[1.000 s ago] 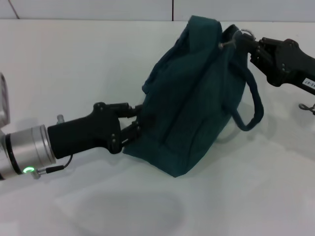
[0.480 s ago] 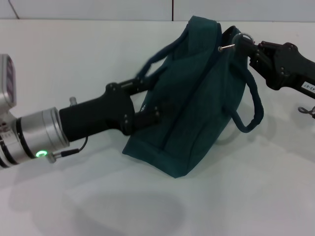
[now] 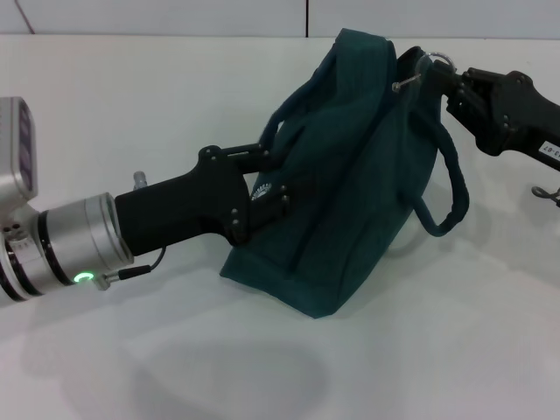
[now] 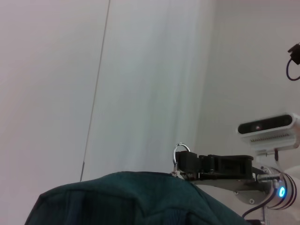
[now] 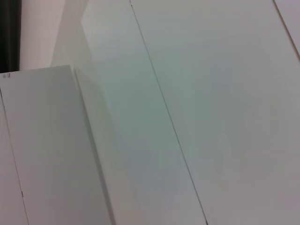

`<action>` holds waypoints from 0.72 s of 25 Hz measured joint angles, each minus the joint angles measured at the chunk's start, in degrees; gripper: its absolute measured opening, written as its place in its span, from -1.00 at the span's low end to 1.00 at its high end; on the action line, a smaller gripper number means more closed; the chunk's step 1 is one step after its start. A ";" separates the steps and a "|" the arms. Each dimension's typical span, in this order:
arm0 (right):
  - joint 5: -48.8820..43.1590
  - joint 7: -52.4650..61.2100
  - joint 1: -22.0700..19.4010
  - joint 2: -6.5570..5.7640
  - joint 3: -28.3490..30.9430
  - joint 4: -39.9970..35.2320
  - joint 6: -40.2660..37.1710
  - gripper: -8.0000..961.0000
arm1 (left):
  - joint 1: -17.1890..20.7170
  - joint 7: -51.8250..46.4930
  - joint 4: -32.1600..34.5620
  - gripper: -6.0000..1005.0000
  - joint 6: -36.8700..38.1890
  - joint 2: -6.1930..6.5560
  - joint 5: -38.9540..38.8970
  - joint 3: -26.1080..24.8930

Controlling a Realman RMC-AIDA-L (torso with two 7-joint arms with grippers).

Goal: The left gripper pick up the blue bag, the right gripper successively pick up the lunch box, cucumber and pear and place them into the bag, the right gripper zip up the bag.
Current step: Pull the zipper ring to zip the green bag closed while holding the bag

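Head view shows your right gripper (image 3: 430,77) clenched on the ring pull (image 3: 436,61); the blue bag (image 3: 350,175) is soft, so your left gripper (image 3: 267,188), grip unclear, should brace its side.

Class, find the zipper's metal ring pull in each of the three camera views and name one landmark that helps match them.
Head view: the ring pull sits at the blue bag's top right, at the right gripper's tip.
Left wrist view: it shows just above the bag's edge, at the same gripper.
Right wrist view: not in it.
Shared landmark: the right gripper.
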 joint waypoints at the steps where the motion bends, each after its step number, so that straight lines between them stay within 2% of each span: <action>1: 0.01 0.00 0.01 0.00 0.00 0.00 -0.01 -0.97 | -0.37 0.27 -1.05 -0.08 -0.05 0.02 -0.33 -0.02; 6: 0.14 -0.01 0.07 0.00 0.00 -0.02 -0.02 -0.97 | -1.07 1.28 -2.49 -0.53 -0.09 0.07 -0.54 -0.31; 12: 0.30 0.00 -0.11 0.00 0.00 -0.02 -0.18 -0.97 | -1.17 3.94 -4.46 -0.87 -0.02 0.04 -3.11 -0.09; 18: 3.59 0.00 -0.83 -0.13 0.02 0.04 -1.16 -0.97 | -0.97 4.42 -3.56 -0.88 3.53 0.85 -0.47 0.11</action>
